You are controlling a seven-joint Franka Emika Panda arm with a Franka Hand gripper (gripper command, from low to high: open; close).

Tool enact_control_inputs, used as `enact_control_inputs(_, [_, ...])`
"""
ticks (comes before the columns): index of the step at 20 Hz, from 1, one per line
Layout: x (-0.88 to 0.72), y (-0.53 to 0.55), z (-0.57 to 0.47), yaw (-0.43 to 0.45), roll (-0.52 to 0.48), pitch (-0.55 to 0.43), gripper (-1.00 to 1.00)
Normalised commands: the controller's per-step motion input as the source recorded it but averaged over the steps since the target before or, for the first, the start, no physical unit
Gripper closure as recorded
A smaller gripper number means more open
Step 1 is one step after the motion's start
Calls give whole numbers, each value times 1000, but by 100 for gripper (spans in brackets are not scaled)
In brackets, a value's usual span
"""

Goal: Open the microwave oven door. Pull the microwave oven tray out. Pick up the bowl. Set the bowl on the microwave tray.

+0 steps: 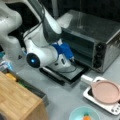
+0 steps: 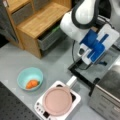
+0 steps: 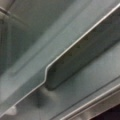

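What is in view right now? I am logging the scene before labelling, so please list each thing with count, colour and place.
microwave oven: one, silver-grey with black knobs, a front view's upper right.
microwave oven door: one, dark, dropped open flat in front of the oven.
bowl: one, light teal with an orange item inside, on the grey table, apart from the oven.
pink plate: one, pink, on the white cooktop.
white cooktop: one, white, beside the bowl.
wooden cabinet: one, light brown, a front view's upper left.
table: one, grey.
arm: one, white, over the open door.
gripper: one, blue mount, at the oven opening above the door.
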Motion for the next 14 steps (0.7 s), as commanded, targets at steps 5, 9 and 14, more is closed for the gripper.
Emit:
enact_control_inputs(5, [49, 191, -139, -63, 135, -108, -100])
enact_control_inputs(9, [14, 203, -159, -96, 113, -125, -100])
enact_control_inputs(14, [29, 122, -229, -127, 103, -155, -100])
